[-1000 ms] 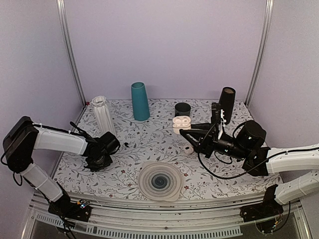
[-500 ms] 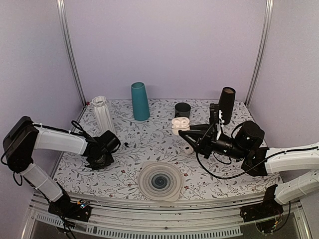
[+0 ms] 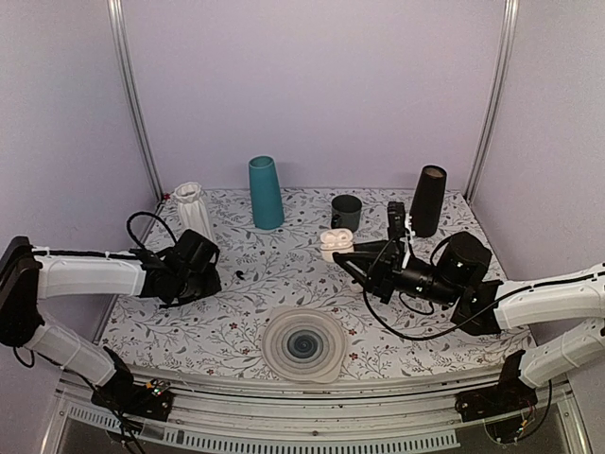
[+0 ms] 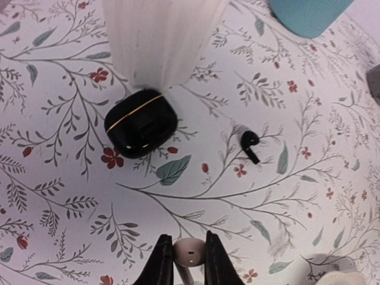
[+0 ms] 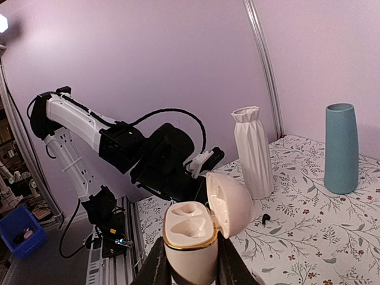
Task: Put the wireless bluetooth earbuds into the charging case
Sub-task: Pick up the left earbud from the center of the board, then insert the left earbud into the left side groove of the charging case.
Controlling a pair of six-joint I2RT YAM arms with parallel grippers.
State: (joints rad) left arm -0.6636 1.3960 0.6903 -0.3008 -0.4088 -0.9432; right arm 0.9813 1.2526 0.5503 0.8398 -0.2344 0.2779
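Note:
My right gripper (image 3: 342,253) is shut on the white charging case (image 3: 332,242) and holds it above the table. In the right wrist view, the gripper (image 5: 191,249) clasps the case body (image 5: 189,228). The lid (image 5: 230,205) stands open and both sockets are empty. My left gripper (image 4: 186,243) is shut on a white earbud (image 4: 190,254) and holds it above the cloth. In the top view, this gripper (image 3: 214,275) is at the left of the table, well apart from the case.
A black oval case (image 4: 141,122) and a black earbud (image 4: 250,146) lie on the floral cloth. There is a white ribbed vase (image 3: 194,213), a teal vase (image 3: 266,193), a dark mug (image 3: 346,210), a black cylinder (image 3: 427,200) and a ribbed round mat (image 3: 302,343).
My right gripper has held the open case in about the same place. My left arm has swung back and slightly right, and its gripper has risen off the cloth.

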